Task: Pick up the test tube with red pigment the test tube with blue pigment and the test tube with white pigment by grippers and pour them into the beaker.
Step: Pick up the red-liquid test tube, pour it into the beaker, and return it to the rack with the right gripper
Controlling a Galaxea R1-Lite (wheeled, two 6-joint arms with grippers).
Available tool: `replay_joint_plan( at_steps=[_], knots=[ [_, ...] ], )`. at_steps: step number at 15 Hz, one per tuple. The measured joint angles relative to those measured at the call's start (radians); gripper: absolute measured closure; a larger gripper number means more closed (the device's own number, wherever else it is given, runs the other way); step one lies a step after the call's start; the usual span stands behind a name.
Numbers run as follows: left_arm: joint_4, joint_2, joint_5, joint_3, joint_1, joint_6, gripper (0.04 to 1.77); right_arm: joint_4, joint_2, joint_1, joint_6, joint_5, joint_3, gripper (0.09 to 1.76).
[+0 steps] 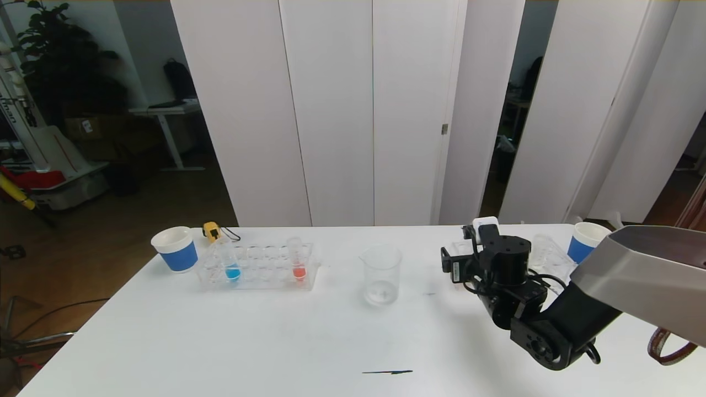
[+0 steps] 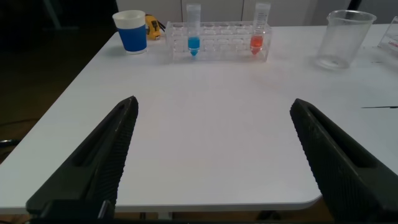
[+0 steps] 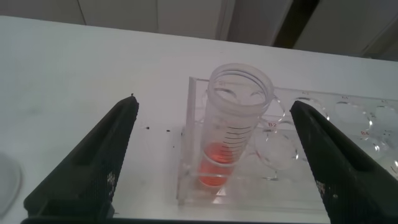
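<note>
The right gripper hovers, jaws apart on either side of a clear tube of red liquid in a clear rack at the white counter's right side. The left gripper, jaws apart, idles at the counter's near edge. The clear flared beaker stands mid-counter, right of the slim blue-liquid tube.

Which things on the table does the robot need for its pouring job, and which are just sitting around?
Needed:
clear tube with blue liquid
clear tube with red-orange liquid
second red-orange tube, between the open right gripper fingers
clear glass beaker

Just there:
blue-and-white paper cups
yellow tape measure
clear plastic racks
</note>
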Motion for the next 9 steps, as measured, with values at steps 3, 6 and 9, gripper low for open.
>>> replay_joint_plan(
  at_steps=[3,6,9],
  knots=[
    [0.000,0.000,0.000,0.000,0.000,0.000,0.06,0.000,0.002,-0.002,-0.006,0.001,-0.007,0.10],
    [0.000,0.000,0.000,0.000,-0.001,0.000,0.06,0.000,0.010,-0.005,-0.007,0.003,-0.019,0.10],
    [0.000,0.000,0.000,0.000,-0.001,0.000,0.06,0.000,0.018,-0.011,-0.006,0.005,-0.032,0.10]
  ],
)
